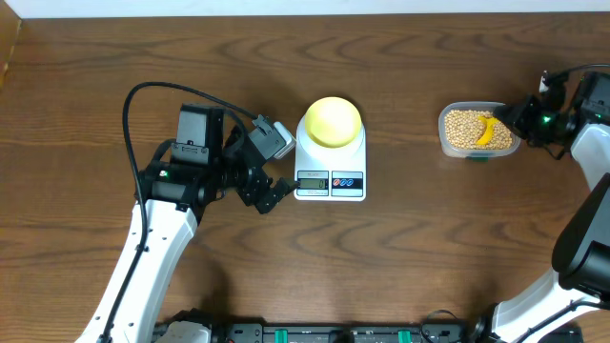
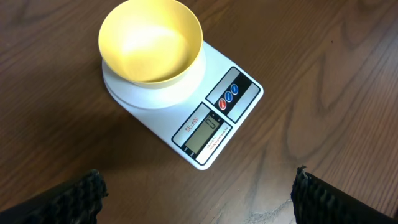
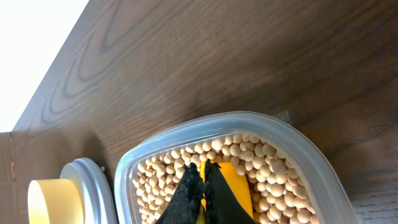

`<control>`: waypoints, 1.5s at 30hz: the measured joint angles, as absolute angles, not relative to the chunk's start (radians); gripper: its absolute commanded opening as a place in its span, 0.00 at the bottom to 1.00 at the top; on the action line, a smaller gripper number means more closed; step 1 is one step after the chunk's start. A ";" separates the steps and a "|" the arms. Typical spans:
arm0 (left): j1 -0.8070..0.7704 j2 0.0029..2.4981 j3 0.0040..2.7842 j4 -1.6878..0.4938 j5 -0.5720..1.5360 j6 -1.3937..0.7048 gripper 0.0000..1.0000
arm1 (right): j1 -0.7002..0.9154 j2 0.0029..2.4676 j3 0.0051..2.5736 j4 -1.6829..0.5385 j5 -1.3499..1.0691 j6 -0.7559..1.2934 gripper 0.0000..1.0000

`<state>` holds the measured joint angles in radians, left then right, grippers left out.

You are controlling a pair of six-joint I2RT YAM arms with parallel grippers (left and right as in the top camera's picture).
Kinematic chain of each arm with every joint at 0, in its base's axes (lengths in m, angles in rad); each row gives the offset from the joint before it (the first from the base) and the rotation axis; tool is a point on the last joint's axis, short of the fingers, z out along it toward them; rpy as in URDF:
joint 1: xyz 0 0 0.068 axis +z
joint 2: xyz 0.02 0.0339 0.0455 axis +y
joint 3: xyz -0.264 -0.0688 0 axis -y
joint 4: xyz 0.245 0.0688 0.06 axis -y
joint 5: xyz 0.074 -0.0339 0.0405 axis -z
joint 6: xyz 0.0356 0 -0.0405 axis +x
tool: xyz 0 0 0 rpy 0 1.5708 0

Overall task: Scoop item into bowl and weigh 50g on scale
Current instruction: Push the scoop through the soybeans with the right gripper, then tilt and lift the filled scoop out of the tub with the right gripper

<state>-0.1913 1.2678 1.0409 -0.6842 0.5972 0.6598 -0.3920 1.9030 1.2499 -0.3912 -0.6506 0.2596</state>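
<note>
Yellow bowl (image 1: 332, 121) sits on the scale (image 1: 330, 176). The left gripper (image 1: 279, 164) is at its 9 o'clock and the tub (image 1: 444, 119) of beans (image 1: 462, 129) at 3 o'clock. Left wrist: fingers (image 2: 81, 199) stand wide apart and the bowl is empty. Right wrist: the right gripper (image 3: 200, 186) is clamped on the scoop (image 3: 233, 186) among the beans.

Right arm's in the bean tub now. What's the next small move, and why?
Probably dig the scoop under the beans and lift it level: the right gripper looks pinched on the scoop in the tub, while the bowl on the scale is empty.
</note>
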 measured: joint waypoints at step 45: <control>-0.191 1.268 1.041 -0.684 0.597 0.660 0.98 | -0.378 1.938 1.258 -0.358 -0.651 0.303 0.01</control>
<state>-0.1913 1.2678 1.0409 -0.6842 0.5972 0.6601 -0.3779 1.9377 1.2575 -0.3576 -0.6514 0.3035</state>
